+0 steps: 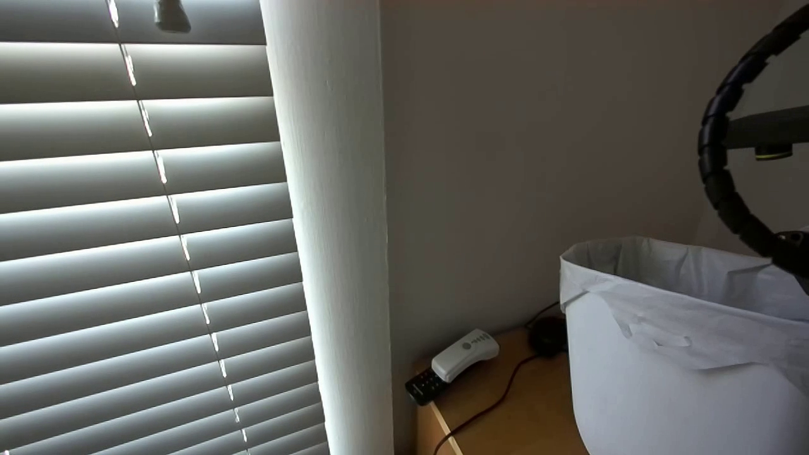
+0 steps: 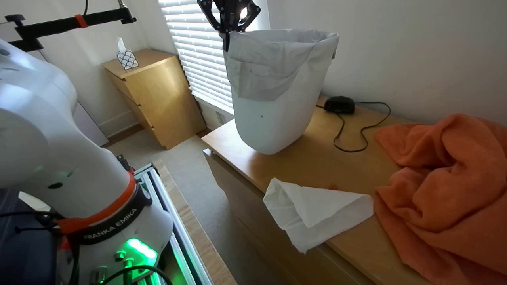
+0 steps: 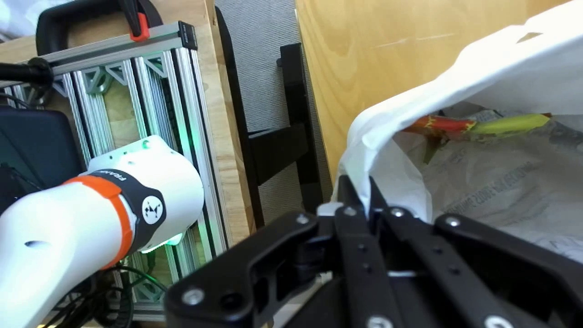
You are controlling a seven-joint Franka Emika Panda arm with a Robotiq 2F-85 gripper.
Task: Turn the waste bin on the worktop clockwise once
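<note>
Blinds (image 1: 152,253): in an exterior view, filling the left side, light showing between the slats.
White remote (image 1: 464,355): this view alone shows it, lying partly over a black remote (image 1: 425,387) at a corner of the wooden desk (image 1: 537,404).
Bin (image 1: 663,404): on the desk at the far right, cut off by the frame, a white bag (image 1: 727,341) folded over its rim.
Tool (image 2: 226,41): in an exterior view, at the bin's rim from above; here the bin's base shows too, resting near the desk's end.
Black box (image 2: 339,105): near the bin, trailing a looped cable (image 2: 370,103).
Orange cloth (image 2: 443,198): only here, rumpled on the desk; a white sheet (image 2: 321,209) meets it and hangs over the desk's edge.
Robot arm (image 2: 35,118): green light (image 2: 141,248) at its base; beyond, a tissue box (image 2: 127,60) on a chest of drawers (image 2: 168,103).
Clamped rim: in the wrist view, the tool's fingers (image 3: 347,193) are pinched together on the bin's rim, the bag's fold between them.
Inside the bag: only this view shows a red-and-yellow scrap (image 3: 473,126) and a printed pale sheet (image 3: 492,191).
</note>
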